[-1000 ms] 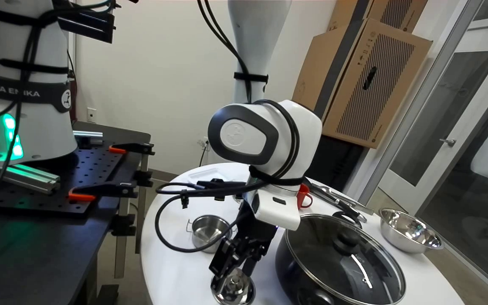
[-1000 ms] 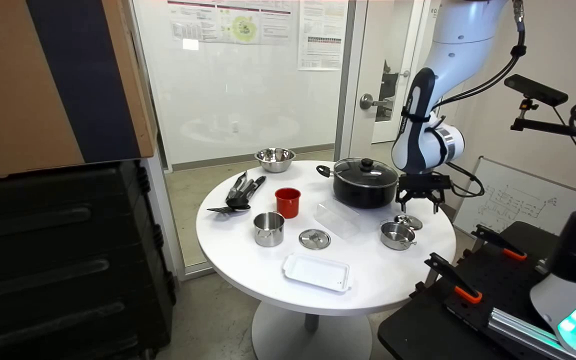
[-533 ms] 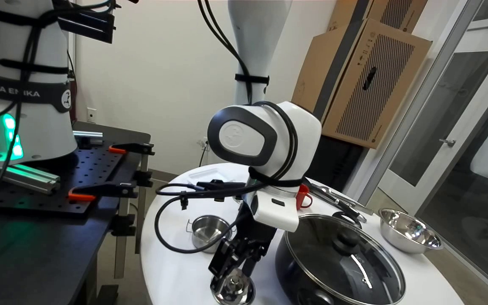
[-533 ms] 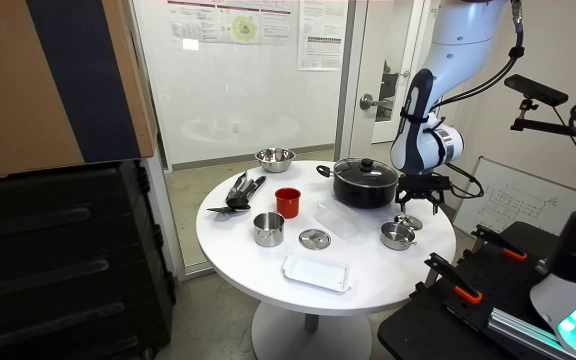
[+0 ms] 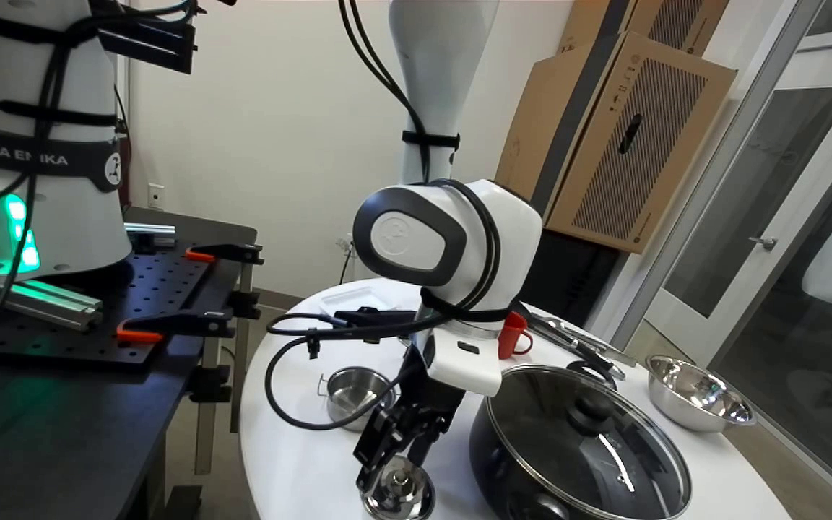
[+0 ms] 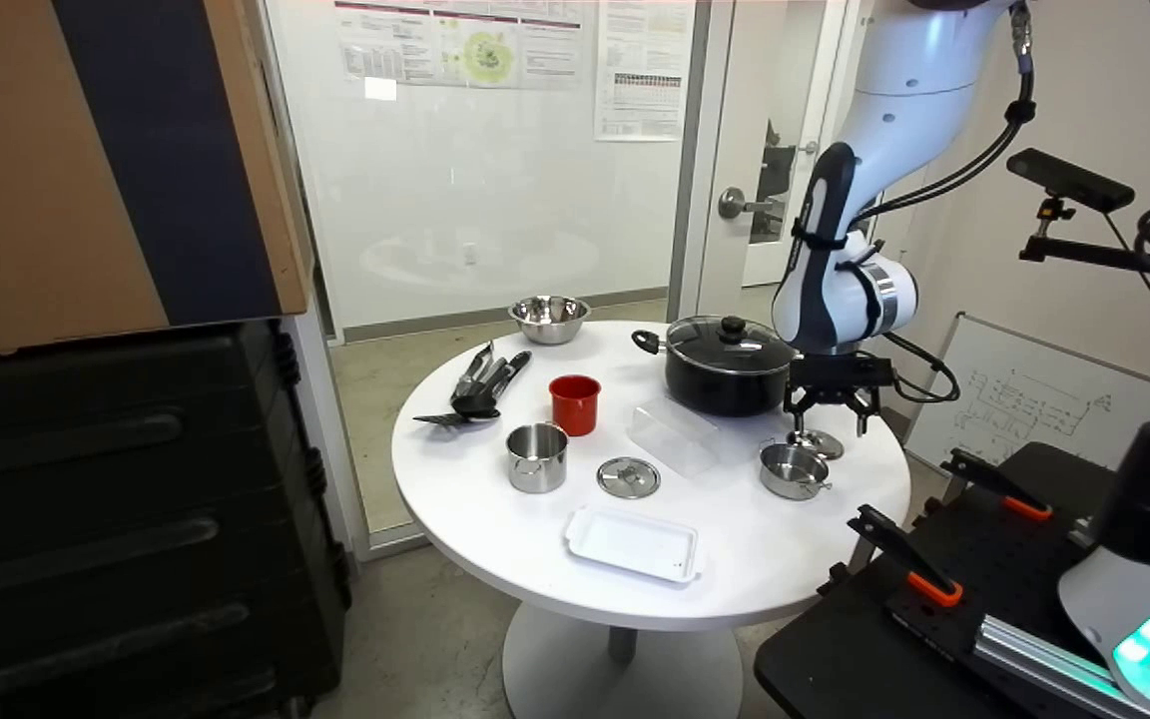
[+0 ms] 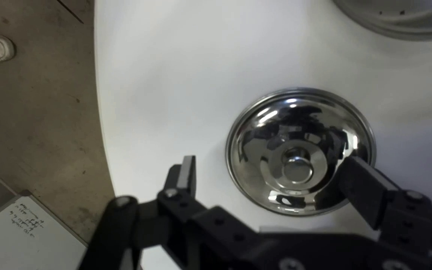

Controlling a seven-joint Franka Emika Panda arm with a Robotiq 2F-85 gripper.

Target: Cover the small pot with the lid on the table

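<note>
Lid point(image 7: 300, 150), right of wrist-view centre: ungrasped. Fingers point(image 7: 366, 192): wide. Step seemed pre-grasp; next move likely required centring over knob point(image 7: 297, 170).

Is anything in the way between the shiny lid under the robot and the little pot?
No, nothing visible. In the wrist view, just white table shows between the lid and the small pot, and nothing comes between the lid and the open end effector. In an exterior view, the big black pot stands off to the side.
</note>
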